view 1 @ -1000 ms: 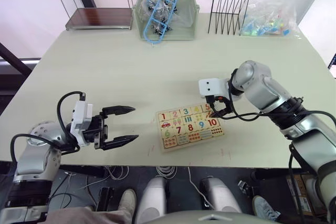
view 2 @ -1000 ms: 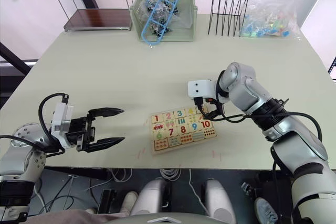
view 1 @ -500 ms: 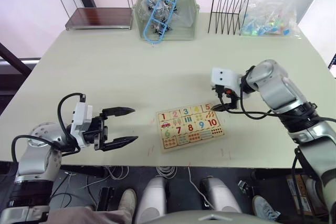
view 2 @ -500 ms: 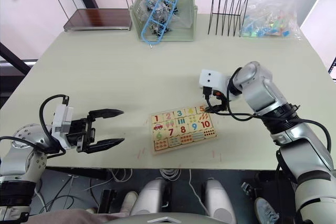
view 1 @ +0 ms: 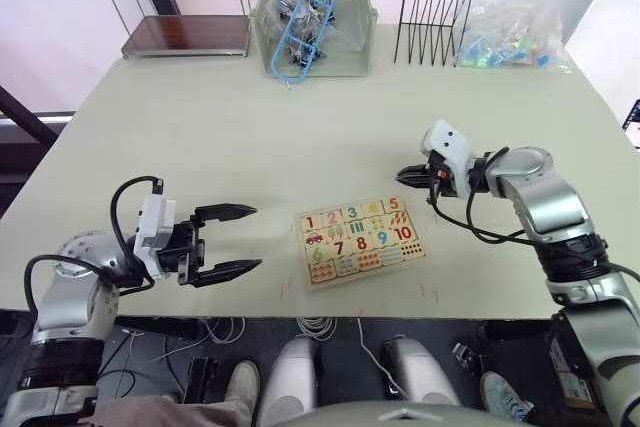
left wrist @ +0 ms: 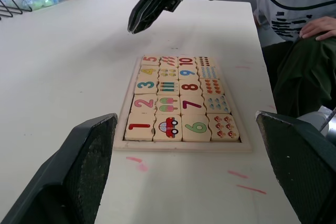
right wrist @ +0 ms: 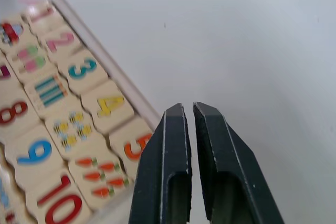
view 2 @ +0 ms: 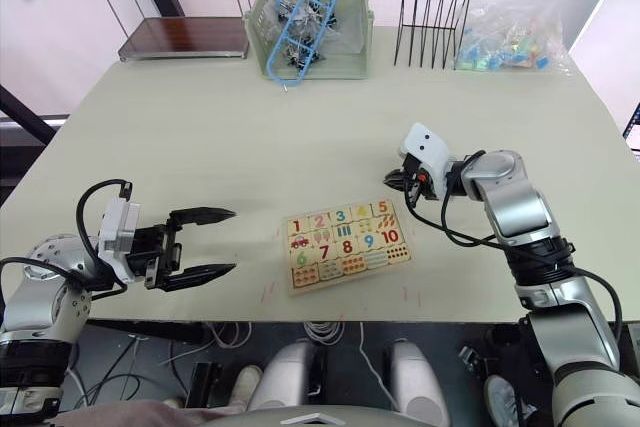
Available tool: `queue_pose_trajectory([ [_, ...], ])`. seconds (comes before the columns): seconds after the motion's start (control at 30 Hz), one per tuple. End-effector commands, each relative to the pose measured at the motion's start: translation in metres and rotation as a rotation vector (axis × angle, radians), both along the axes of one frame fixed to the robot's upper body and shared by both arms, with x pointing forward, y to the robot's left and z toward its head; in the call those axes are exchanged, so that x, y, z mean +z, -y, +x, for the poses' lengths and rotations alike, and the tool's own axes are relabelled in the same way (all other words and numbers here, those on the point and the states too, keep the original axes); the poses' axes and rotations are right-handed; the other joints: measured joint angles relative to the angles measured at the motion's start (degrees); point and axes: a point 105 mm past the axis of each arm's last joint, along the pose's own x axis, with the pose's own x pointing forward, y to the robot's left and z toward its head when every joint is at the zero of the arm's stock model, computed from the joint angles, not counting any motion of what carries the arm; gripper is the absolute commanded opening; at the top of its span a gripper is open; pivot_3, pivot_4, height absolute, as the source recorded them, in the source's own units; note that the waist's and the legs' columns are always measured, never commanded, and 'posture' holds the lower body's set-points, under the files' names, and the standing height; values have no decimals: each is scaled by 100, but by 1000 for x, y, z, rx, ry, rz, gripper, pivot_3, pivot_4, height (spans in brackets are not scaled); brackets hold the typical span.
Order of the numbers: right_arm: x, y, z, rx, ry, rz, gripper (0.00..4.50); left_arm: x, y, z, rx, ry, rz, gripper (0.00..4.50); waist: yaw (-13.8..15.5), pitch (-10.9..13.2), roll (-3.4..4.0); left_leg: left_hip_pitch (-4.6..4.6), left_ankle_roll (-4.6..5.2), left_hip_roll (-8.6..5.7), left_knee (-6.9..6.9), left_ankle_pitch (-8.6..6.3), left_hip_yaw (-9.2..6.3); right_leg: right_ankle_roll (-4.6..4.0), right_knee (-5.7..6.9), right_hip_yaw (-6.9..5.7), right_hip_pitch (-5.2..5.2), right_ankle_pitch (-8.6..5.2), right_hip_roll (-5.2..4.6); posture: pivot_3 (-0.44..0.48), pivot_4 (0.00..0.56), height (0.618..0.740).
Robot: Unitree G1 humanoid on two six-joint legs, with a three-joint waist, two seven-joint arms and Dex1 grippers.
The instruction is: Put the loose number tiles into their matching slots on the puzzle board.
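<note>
1. Flat pale wooden puzzle board (view 1: 360,242) sits near the front edge of the cream table (view 1: 250,137); number tiles 1–5 (left wrist: 148,86) all seated in its top row.
2. Right gripper (view 1: 414,174) just beyond board's far right corner, jaws nearly closed, holding nothing.
3. Left gripper (view 1: 240,240) well left of board, jaws wide, holding nothing.

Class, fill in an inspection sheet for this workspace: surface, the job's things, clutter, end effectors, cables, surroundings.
Surface: pale table, faint red marks near its front edge.
Job's things: puzzle board; tiles 1 to 5 fill their row.
Clutter: green bin, wire rack, plastic bag, small shelf along the far edge.
End effectors: left end effector open, empty; right end effector shut, empty, beside the board's 5 corner.
Cables: black leads on both wrists.
Surroundings: a seated person.
</note>
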Motion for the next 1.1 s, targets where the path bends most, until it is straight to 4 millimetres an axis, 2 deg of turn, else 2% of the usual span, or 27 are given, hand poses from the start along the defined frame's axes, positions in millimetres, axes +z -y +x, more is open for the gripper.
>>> queue_pose_trajectory([
  [0.03,0,3,0,-19,45,55,152,6,-3,0,4,34,2,4500,7,0,0,0,0,0,0,0,1,0,-1,0,0,0,-1,0,150,740],
  [0.43,-36,0,-8,-19,24,80,152,1,-4,0,25,17,22,4500,-10,0,-1,3,0,0,0,0,-2,-1,2,1,1,-1,2,0,150,740],
  [0.6,-41,-6,-11,-6,9,97,152,1,-4,0,27,17,26,4500,-7,-1,-1,3,0,0,0,0,0,-2,1,1,2,-1,1,0,150,740],
  [0.93,-57,-1,-16,0,-9,48,152,3,-4,-1,24,19,32,4500,-5,-1,-2,5,0,0,0,0,-1,-2,2,2,3,-1,1,0,150,740],
  [1.1,-59,1,-17,2,-5,45,152,4,-4,0,22,21,34,4500,-3,-2,-3,5,0,0,0,0,-1,-3,1,2,3,-1,1,0,150,740],
])
